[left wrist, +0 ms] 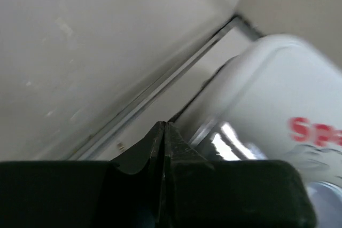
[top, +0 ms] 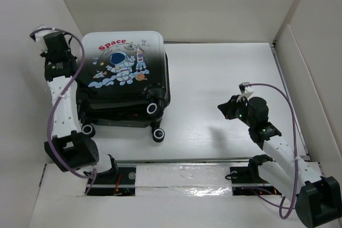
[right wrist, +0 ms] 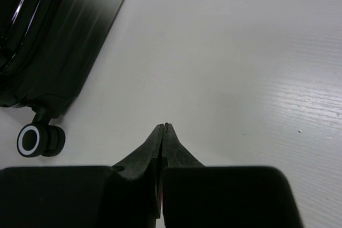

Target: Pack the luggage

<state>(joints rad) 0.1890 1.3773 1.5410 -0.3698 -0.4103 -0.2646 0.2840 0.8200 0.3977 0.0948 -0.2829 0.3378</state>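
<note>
The luggage [top: 123,73] lies flat and closed at the table's left, with its astronaut picture and red "Space" word facing up. Its wheels point toward the arms. My left gripper [top: 55,37] hovers just left of its far left corner, shut with nothing between the fingers. In the left wrist view the shut gripper [left wrist: 164,124] points at the wall seam, and the luggage's white shell [left wrist: 278,94] is blurred at the right. My right gripper [top: 220,108] hangs over bare table to the right of the luggage, shut and empty. In the right wrist view the shut gripper [right wrist: 163,125] has the luggage's dark side [right wrist: 69,36] at upper left.
White walls [top: 32,20] enclose the table on the left, back and right, and the left arm is close to the left one. Three caster wheels [top: 158,133] stick out at the luggage's near side; one wheel [right wrist: 35,140] lies left of the right gripper.
</note>
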